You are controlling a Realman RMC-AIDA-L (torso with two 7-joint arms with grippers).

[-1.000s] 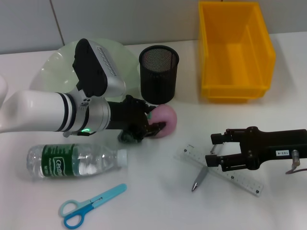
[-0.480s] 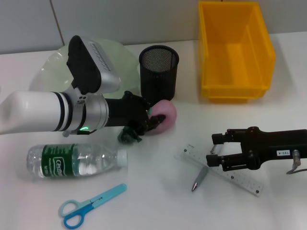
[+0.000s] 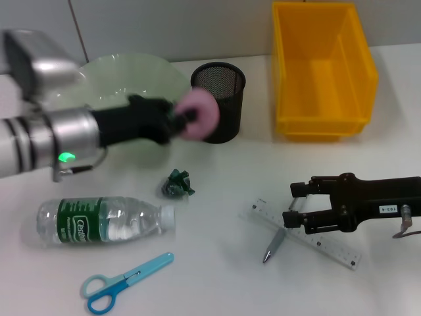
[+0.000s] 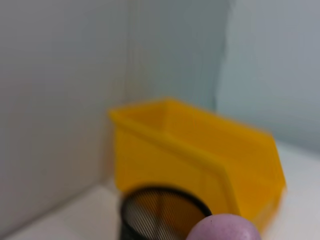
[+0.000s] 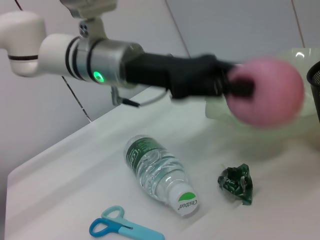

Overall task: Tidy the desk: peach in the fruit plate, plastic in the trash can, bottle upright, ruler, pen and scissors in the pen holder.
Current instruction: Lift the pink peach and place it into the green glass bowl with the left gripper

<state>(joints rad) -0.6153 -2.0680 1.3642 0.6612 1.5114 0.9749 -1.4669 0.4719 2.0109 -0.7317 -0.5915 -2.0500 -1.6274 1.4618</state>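
Peach (image 3: 199, 117) motion-blurred, left gripper (image 3: 177, 120) jaws smeared, right arm (image 3: 395, 204) cut off

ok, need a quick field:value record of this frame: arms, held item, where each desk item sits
left gripper: shut on peach, lifted in front of pen holder, beside fruit plate
right gripper: open, low over ruler and pen
plastic: crumpled on desk, near the bottle's cap
bottle: lying on its side
scissors: flat at the front
trash can: yellow bin at the back right
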